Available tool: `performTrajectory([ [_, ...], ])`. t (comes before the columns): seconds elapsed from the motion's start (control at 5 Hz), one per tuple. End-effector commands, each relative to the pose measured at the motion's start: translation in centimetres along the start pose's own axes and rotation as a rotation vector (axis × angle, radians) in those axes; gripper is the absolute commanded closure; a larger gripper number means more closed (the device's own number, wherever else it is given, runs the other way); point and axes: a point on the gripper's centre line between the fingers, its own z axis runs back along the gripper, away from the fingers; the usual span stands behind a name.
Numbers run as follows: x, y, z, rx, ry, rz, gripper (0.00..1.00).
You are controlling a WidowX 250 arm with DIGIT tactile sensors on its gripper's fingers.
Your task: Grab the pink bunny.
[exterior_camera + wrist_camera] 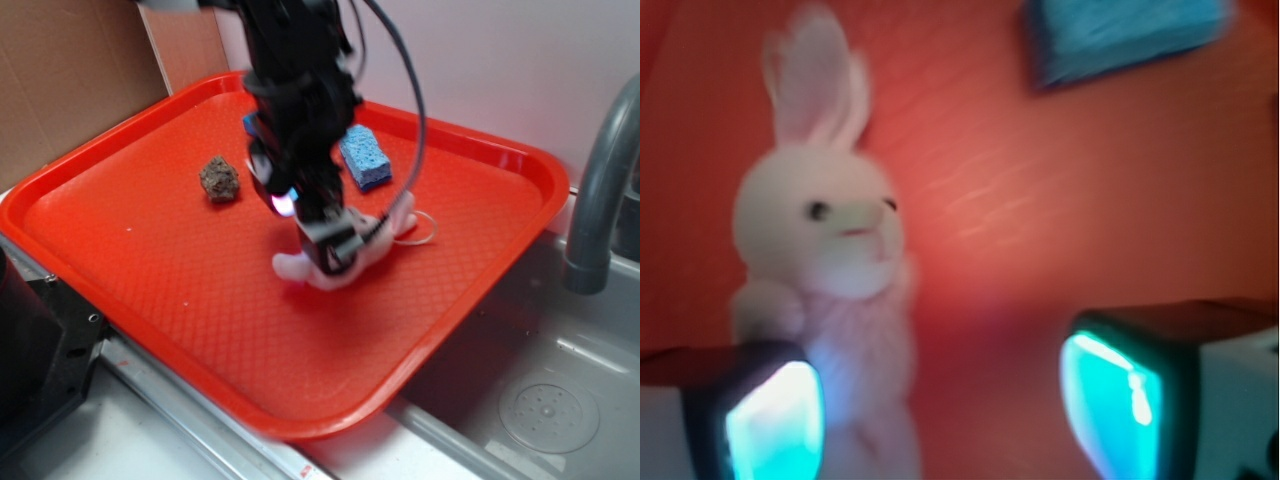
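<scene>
Bunny (825, 270) lies on the red tray (150, 270), near its middle, ears toward the blue sponge (364, 156). End effector (940, 410) hangs low over the tray with fingers (775, 420) apart, one against the bunny's body. A brown lump (219, 179) sits left of the sponge.

The exterior view looks down from in front, taking in the whole red tray (120, 260). The wrist view hangs close above it, facing down. Both share the pink bunny (345, 262) and blue sponge (363, 157).

Black arm (300, 90) reaching down, gripper (940, 410) jaws spread apart
</scene>
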Motion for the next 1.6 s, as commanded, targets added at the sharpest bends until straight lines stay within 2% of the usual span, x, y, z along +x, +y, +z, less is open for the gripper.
performTrajectory([
  [0.0,-0.6,-0.5,1.9,-0.017,-0.087,0.067,1.00],
  [0.2,-1.2,0.5,4.6,-0.002,-0.139,0.119,1.00],
  [0.4,-2.9,1.4,7.8,0.037,-0.147,0.132,1.00],
  [0.6,-5.1,2.7,12.2,0.096,-0.128,0.219,1.00],
  [0.8,-7.6,4.7,14.8,0.072,-0.054,0.420,1.00],
  [1.0,-9.9,8.4,16.0,0.100,-0.051,0.653,1.00],
  [1.2,-9.9,11.5,17.3,0.100,-0.096,0.725,1.00],
  [1.4,-9.4,11.5,17.6,0.138,-0.131,0.706,1.00],
])
